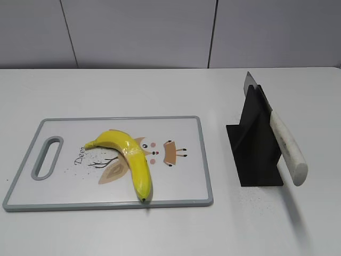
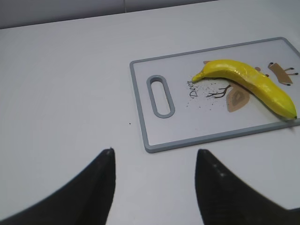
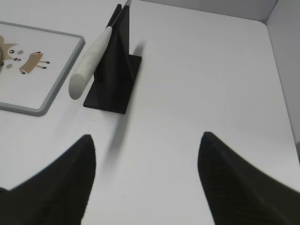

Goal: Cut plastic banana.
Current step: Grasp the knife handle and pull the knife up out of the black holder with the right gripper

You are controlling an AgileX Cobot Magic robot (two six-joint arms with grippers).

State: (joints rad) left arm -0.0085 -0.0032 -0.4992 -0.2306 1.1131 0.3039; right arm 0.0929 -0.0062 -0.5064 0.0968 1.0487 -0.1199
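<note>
The plastic banana (image 1: 130,157), glossy yellow and curved, lies whole on the white cutting board (image 1: 181,184) with a grey rim and a cartoon print; it also shows in the left wrist view (image 2: 248,82). A knife with a white handle (image 1: 287,149) rests in a black stand (image 1: 256,141), right of the board; the right wrist view shows the knife (image 3: 89,61) and stand (image 3: 115,75) too. My left gripper (image 2: 154,152) is open and empty, over bare table left of the board. My right gripper (image 3: 147,138) is open and empty, right of the stand. Neither gripper shows in the exterior view.
The board (image 2: 187,136) has a slotted grey handle (image 2: 160,96) at its left end. The white table (image 1: 170,229) meets a grey wall at the back and a raised side wall (image 3: 286,70) on the right.
</note>
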